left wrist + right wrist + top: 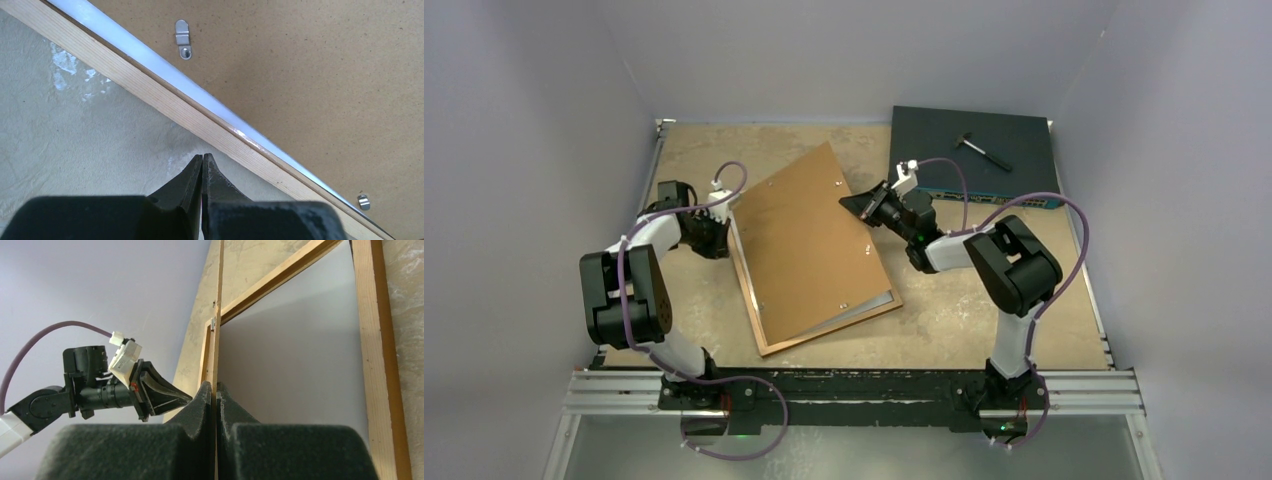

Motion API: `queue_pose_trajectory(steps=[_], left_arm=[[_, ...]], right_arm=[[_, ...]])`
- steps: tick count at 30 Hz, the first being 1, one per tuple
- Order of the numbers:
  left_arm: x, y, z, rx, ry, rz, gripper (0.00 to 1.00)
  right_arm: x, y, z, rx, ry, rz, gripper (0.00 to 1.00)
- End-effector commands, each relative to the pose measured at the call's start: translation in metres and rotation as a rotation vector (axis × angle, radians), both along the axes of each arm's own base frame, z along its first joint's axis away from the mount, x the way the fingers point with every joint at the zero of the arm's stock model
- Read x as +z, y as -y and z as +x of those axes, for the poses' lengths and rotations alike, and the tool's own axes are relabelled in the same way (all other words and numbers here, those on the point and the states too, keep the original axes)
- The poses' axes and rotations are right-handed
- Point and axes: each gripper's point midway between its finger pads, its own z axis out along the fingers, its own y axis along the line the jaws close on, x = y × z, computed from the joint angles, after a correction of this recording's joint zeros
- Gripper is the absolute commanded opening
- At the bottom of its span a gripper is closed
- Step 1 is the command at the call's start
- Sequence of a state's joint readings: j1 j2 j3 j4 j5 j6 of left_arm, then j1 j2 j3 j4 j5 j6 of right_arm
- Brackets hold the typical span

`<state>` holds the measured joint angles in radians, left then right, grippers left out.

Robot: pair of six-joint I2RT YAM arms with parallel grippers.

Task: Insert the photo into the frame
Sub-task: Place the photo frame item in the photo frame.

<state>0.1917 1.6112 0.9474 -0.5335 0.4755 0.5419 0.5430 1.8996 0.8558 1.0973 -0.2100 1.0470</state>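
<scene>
**Board held tilted over the photo in the frame**

The frame (824,330), of thin orange-brown wood, is laid flat on the table (984,310). Inside it the photo (290,365) is seen, plain white back up. The brown backing board (809,240) is held tilted above, its edge clamped by the right gripper (215,390). The left gripper (202,157) is closed on nothing, just beside the frame.

The backing board (809,235), tilted up at its right edge, leaves a wedge of room over the frame (165,105); the dark box (974,150) blocks the far right corner of the table (944,310); its far left corner lies open.
</scene>
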Motion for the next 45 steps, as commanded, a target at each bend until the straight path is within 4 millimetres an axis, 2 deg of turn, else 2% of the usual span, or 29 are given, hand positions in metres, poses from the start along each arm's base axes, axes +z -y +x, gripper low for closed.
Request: queue_pose_trajectory(steps=[1, 6, 15, 23, 26, 32, 38, 39, 40, 41, 45], left_arm=[[-0.004, -0.005, 0.006, 0.024, 0.014, 0.01, 0.0], [-0.011, -0.012, 0.01, 0.062, 0.02, 0.04, 0.0], [-0.016, -0.022, 0.02, 0.104, 0.039, 0.078, 0.0], [-0.018, -0.02, 0.023, 0.113, 0.038, 0.062, 0.0], [-0.018, -0.018, 0.023, 0.111, 0.038, 0.052, 0.0], [-0.011, -0.017, 0.026, 0.108, 0.05, 0.045, 0.0], [-0.003, -0.016, 0.026, 0.103, 0.069, 0.046, 0.0], [-0.003, -0.016, 0.026, 0.103, 0.071, 0.046, 0.0], [-0.003, -0.016, 0.026, 0.104, 0.069, 0.044, 0.0], [-0.003, -0.016, 0.026, 0.104, 0.068, 0.042, 0.0], [-0.002, -0.016, 0.026, 0.105, 0.07, 0.042, 0.0]], right_arm=[[0.006, -0.008, 0.001, 0.032, 0.051, -0.01, 0.0], [-0.002, -0.012, 0.001, 0.056, 0.013, -0.036, 0.0], [0.0, -0.02, 0.003, 0.115, 0.064, -0.029, 0.0], [-0.011, -0.022, 0.011, 0.095, 0.07, -0.035, 0.0], [-0.012, -0.019, 0.014, 0.072, 0.072, -0.082, 0.04], [-0.025, -0.032, 0.022, 0.083, 0.062, -0.3, 0.25], [-0.042, -0.039, 0.019, 0.081, 0.074, -0.491, 0.5], [-0.044, -0.041, 0.018, 0.081, 0.077, -0.52, 0.61], [-0.046, -0.041, 0.019, 0.081, 0.081, -0.557, 0.84], [-0.048, -0.042, 0.019, 0.078, 0.079, -0.584, 0.97], [-0.042, -0.043, 0.019, 0.059, 0.105, -0.65, 0.99]])
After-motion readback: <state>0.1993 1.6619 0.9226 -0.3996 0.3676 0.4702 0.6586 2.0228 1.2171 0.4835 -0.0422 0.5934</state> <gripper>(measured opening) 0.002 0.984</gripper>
